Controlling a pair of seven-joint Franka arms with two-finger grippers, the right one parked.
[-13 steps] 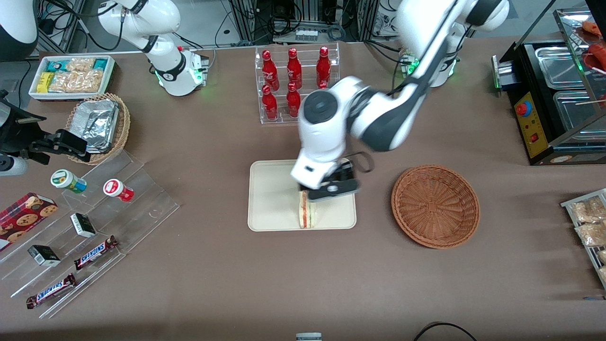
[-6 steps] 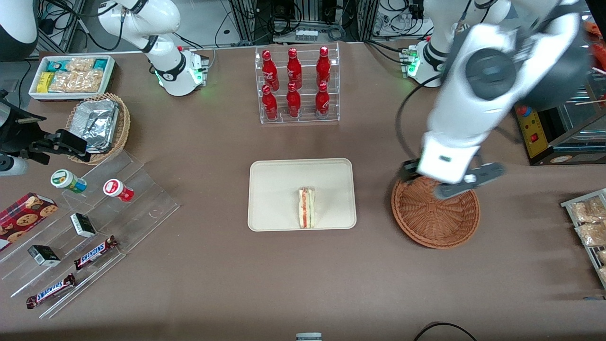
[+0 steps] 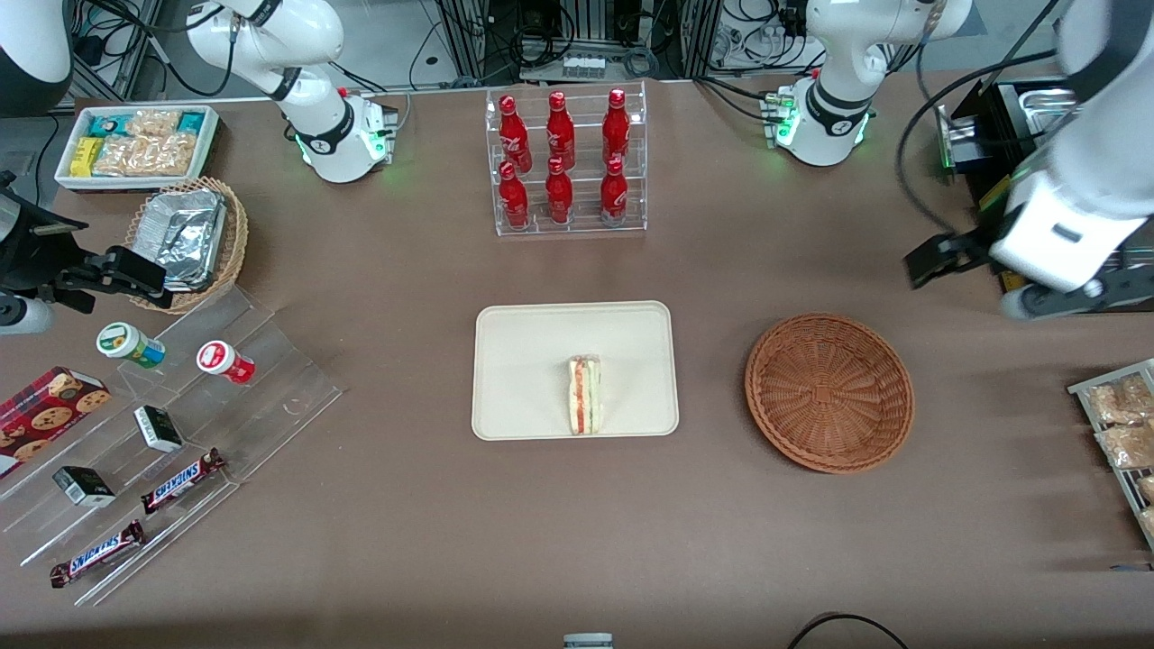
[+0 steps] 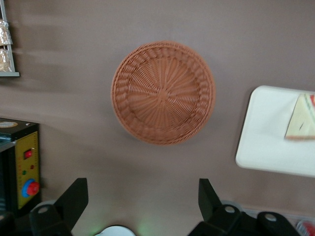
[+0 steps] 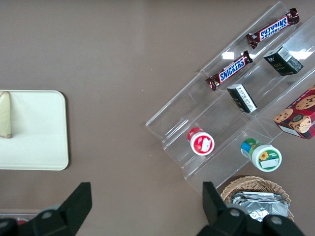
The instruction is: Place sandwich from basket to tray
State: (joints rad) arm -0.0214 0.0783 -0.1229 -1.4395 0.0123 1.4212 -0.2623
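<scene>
The sandwich [image 3: 584, 407] lies on the cream-white tray [image 3: 532, 361] at mid-table, near the tray's edge closest to the front camera. It also shows in the left wrist view [image 4: 301, 118] and the right wrist view [image 5: 5, 115], on the tray [image 4: 266, 142] [image 5: 39, 132]. The reddish-brown wicker basket [image 3: 829, 392] [image 4: 163, 92] sits empty beside the tray, toward the working arm's end. My left gripper [image 3: 1001, 284] [image 4: 141, 196] is open and empty. It hangs high above the table, apart from the basket and farther toward the working arm's end.
A clear rack of red bottles [image 3: 565, 162] stands farther from the camera than the tray. A black machine [image 3: 1037, 180] [image 4: 19, 162] and a rack of snack packets [image 3: 1122, 424] are at the working arm's end. Acrylic steps with snacks [image 3: 162, 433] and a foil-container basket [image 3: 185, 239] are at the parked arm's end.
My gripper left the sandwich lying on the tray, passed over the basket and moved up and away toward the working arm's end. The sandwich has not moved.
</scene>
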